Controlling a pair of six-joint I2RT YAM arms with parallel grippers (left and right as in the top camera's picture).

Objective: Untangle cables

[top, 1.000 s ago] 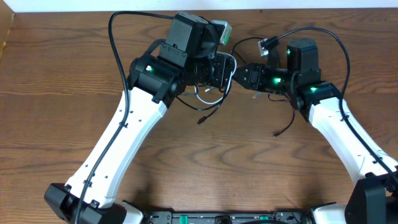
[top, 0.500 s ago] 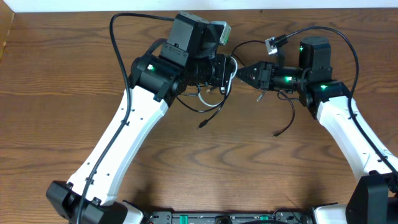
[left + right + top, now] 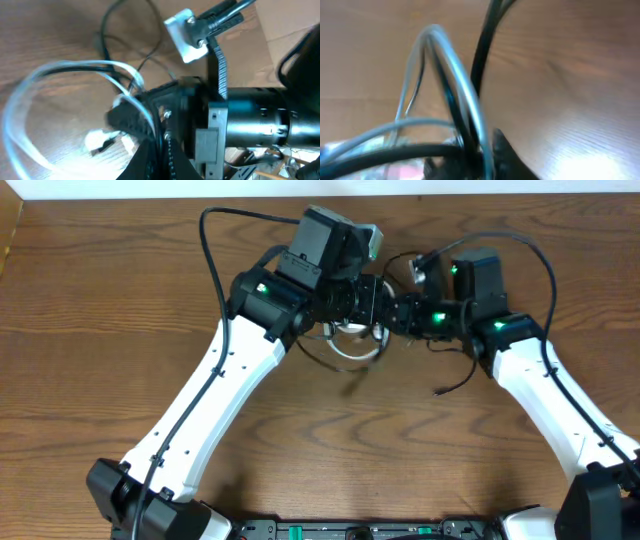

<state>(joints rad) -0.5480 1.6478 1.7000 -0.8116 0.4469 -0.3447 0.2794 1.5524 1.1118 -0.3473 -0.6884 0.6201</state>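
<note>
Cable tangle, centre of the tabletop (image 3: 110,330), held in the air.
We record, left to right: left gripper (image 3: 370,298) clenched on the cables (image 3: 335,332), white loop (image 3: 358,352) on its near side; right gripper (image 3: 393,310) against the same bunch, grip we cannot tell; black cord end (image 3: 446,388) trailing right.

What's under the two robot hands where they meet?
A white cable loops out from under them, with a thin black cable beside it. The left gripper and right gripper cover where the cords meet, so that is hidden.
</note>
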